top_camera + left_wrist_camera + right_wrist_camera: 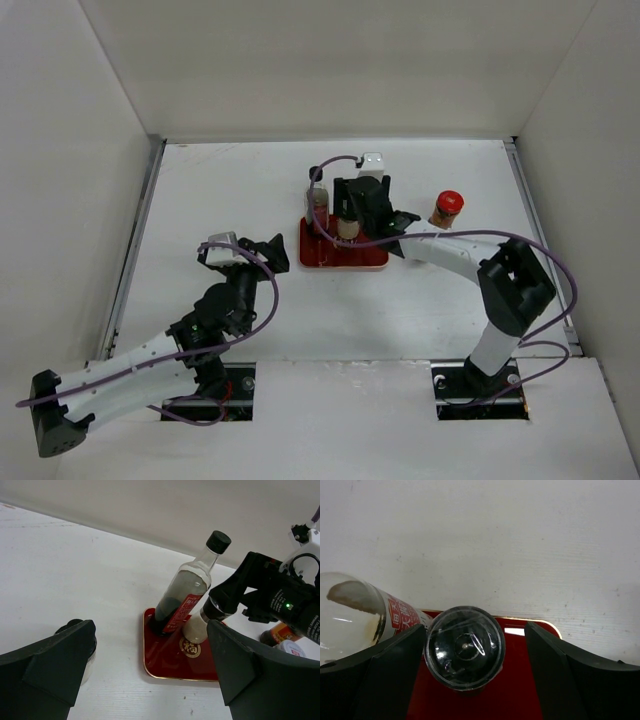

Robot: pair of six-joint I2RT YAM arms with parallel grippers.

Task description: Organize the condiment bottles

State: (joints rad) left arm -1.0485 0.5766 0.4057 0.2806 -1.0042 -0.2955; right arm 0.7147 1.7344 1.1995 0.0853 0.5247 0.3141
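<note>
At lower left of the top view, the left gripper (272,256) hangs well above the table with its jaws spread wide and nothing between them. It points toward the red tray (365,258) from well apart. In its wrist view a short shaker (75,628) stands just beside the finger at the frame's left edge and is half hidden by it.

At centre, the tall bottle (186,587) stands upright on the tray's left side, black cap uppermost. Immediately to its right the right gripper (348,222) reaches down from above and straddles a second shaker (465,647), which stands on the tray beside the tall bottle.

That shaker's long axis is vertical, so its round lid faces straight up at the right wrist camera. The fingers (380,680) flank it at left and right of that frame. The left one meets the lid's edge and a strip of red tray shows before the right one, so the jaws look parted rather than clamped.

The coming move seems to turn on this alignment. The right arm is far nearer, and its jaws need only a short squeeze or a straight lift along the shaker's axis. A sideways drift could knock the tall bottle.

At upper right the red-lidded jar (447,208) stands on the table, off the tray.
</note>
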